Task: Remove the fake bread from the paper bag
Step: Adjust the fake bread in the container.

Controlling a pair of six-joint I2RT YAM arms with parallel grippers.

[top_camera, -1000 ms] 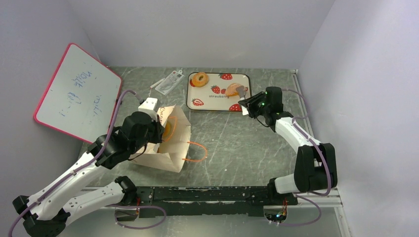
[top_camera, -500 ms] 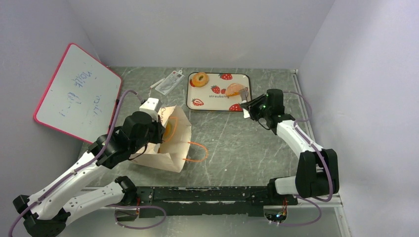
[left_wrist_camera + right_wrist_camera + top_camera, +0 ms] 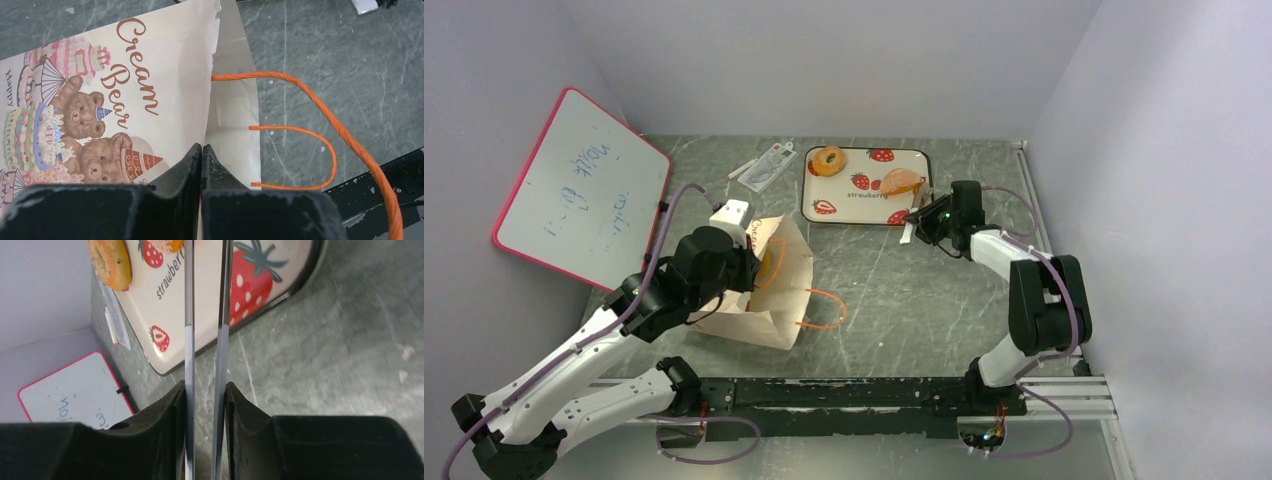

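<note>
The cream paper bag [image 3: 769,300] lies at left centre, its mouth facing right and one orange handle over the table. An orange bread piece [image 3: 767,263] shows inside the mouth. My left gripper [image 3: 201,148] is shut on the bag's upper edge [image 3: 212,75] and holds it up. A ring-shaped bread [image 3: 829,161] and an oval bun [image 3: 901,181] lie on the strawberry tray [image 3: 924,153]. My right gripper [image 3: 205,386] is shut on thin metal tongs [image 3: 189,315]. The tong tips [image 3: 909,232] are empty, beside the bun at the tray's right side.
A pink-framed whiteboard [image 3: 579,190] leans on the left wall. A clear plastic packet [image 3: 764,165] lies left of the tray. In the right wrist view the tray [image 3: 150,305] and the ring bread [image 3: 111,262] sit ahead of the gripper. A black rail [image 3: 854,392] runs along the near edge.
My right gripper and tongs have come down beside the bun on the tray. The bun stays on the tray. My left arm and the bag have hardly moved.
</note>
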